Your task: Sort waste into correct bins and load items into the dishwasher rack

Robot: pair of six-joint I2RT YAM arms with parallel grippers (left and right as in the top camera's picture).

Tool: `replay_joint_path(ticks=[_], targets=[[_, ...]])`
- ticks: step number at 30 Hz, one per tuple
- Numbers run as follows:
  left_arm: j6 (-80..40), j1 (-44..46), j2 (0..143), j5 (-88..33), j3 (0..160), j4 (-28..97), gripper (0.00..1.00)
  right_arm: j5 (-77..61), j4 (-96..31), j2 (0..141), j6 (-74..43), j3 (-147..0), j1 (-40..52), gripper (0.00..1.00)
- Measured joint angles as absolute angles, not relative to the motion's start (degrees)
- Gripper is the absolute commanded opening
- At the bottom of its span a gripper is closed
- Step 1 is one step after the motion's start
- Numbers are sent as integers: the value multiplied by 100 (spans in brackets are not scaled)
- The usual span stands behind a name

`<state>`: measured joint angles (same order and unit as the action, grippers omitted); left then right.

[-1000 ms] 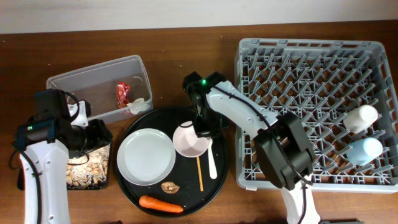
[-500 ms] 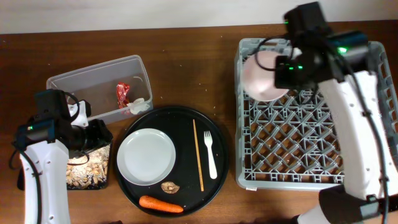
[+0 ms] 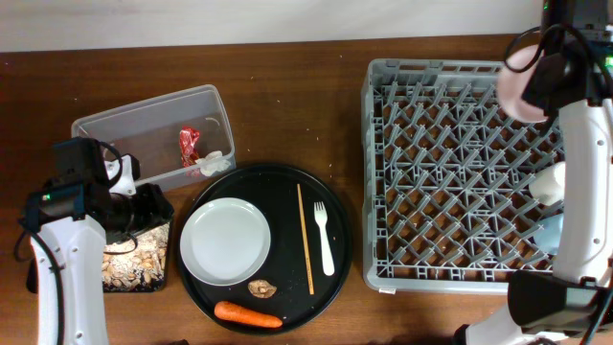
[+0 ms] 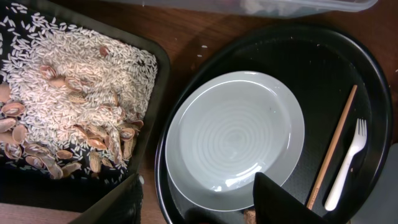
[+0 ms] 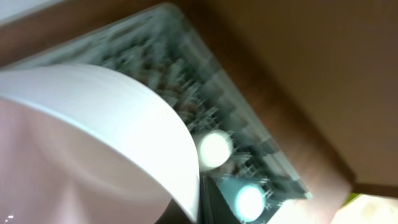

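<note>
**Bowl held above the rack's far right corner**

The right arm stretches up the right edge of the overhead view. Its pincer is clamped on the pale pink bowl, above the far right corner of the grey dishwasher rack. The left arm is bent low at the left. Its pincer is about half open and holds nothing, hovering between the black rectangular tray of rice and nut shells and the white plate.

The worktop is brown wood, with a pale wall behind it. The plate, wooden stick, fork, carrot and brown lump lie on the round black tray. The clear tub holds the red wrapper and crumpled paper.

The right arm partly covers the white cup and light-blue cup in the rack. The right wrist view is blurred.
</note>
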<state>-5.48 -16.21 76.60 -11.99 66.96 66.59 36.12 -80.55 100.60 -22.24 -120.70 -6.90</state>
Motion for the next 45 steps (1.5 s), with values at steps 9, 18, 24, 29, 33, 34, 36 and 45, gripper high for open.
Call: replay_joint_path(ticks=[9,18,24,29,33,34,36,45], targets=[[-567,-1621,7660,-1205,6696,6661,57,5216,-7491,10971,-2663,-11898,-781,4],[-567,-1621,7660,-1216,6696,6665,56,5459,-7511,12674,-2779,-11789,-755,4],[-567,-1621,7660,-1216,6696,6665,59,5540,-7476,12763,-2954,-11789,-469,5],[-574,-1621,7660,-1216,6696,6665,60,5443,-7572,12763,-3004,-11660,-287,16],[-574,-1621,7660,-1216,6696,6665,60,5266,-7673,12761,-3063,-11443,-281,24],[-576,-1621,7660,-1216,6696,6665,61,5212,-7699,12761,-3085,-11417,-279,25],[-585,-1621,7660,-1216,6696,6665,61,5076,-7782,12761,-3109,-11402,-279,27],[-585,-1621,7660,-1264,6696,6665,61,4652,-8178,12739,-3131,-11397,-213,17]])
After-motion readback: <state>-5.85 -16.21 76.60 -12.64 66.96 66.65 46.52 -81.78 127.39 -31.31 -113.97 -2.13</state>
